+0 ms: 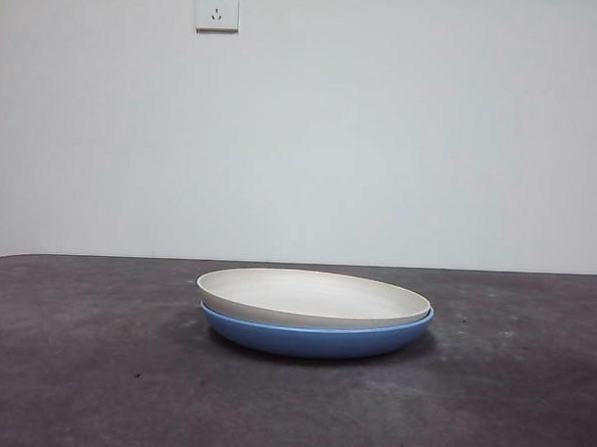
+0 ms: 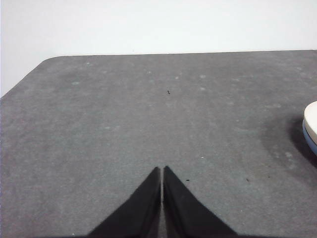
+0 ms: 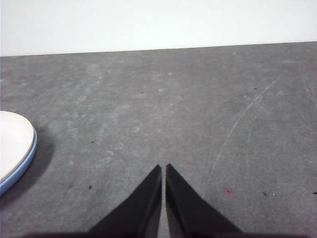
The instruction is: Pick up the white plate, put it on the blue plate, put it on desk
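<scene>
Cream-white: the white plate sits nested in the blue plate, tilted a little.
Blue plate: flat on the desk, mid-table.
Left gripper: jaws pressed together, empty, over bare desk (plates well off to one side).
Right gripper: the same, jaws together, holding nothing.

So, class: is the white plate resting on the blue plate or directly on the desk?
On the blue plate. The white plate sits nested in the blue plate, whose rim shows below it; only the blue one touches the desk.

The white plate sits nested in the blue plate on the desk.
</scene>
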